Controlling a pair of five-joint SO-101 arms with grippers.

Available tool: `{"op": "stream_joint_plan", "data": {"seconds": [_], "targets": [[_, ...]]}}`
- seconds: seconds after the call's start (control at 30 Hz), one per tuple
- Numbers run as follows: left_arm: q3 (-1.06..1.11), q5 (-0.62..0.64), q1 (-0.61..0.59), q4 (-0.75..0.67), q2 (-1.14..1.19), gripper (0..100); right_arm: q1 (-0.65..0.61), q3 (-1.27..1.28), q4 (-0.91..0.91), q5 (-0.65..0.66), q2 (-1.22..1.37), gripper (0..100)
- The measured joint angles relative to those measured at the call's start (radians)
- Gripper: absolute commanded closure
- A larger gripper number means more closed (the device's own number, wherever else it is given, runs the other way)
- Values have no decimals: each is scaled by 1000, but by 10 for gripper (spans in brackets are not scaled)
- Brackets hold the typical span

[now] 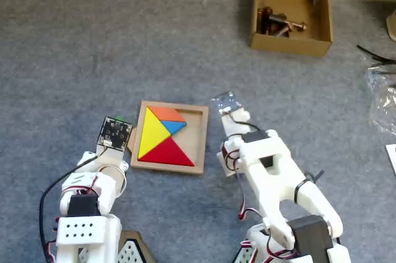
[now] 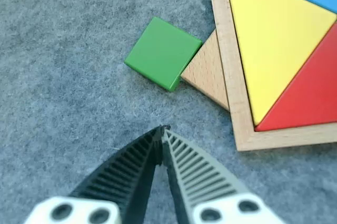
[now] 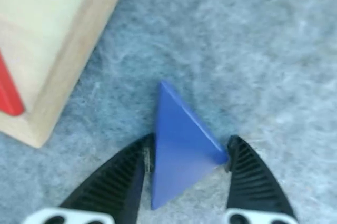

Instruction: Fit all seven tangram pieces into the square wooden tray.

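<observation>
Left gripper (image 2: pixel 161 132) pinched together, empty, over the carpet (image 2: pixel 63 103) near the green square (image 2: pixel 163 52) — it touches a wooden triangle (image 2: pixel 208 74) lying against the partly filled tray (image 2: pixel 230 76). Right gripper (image 3: pixel 188 147) clamped on a blue triangle (image 3: pixel 176 129) — just outside the tray.

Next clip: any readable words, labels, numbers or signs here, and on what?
None readable.
The green square, blue triangle, wooden tray and cardboard box show no print.
Any markings on the camera board are too small to read.
</observation>
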Motion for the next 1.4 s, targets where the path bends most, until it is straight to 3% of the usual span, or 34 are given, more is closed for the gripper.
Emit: {"op": "stream_joint_plan", "data": {"seconds": [0.7,0.87,1.4], "targets": [[0,0,0,0,0,993,0,-9,3,0,0,920],[0,0,0,0,0,993,2,-9,3,0,0,996],[0,0,0,0,0,993,3,-9,8,0,0,993]]}}
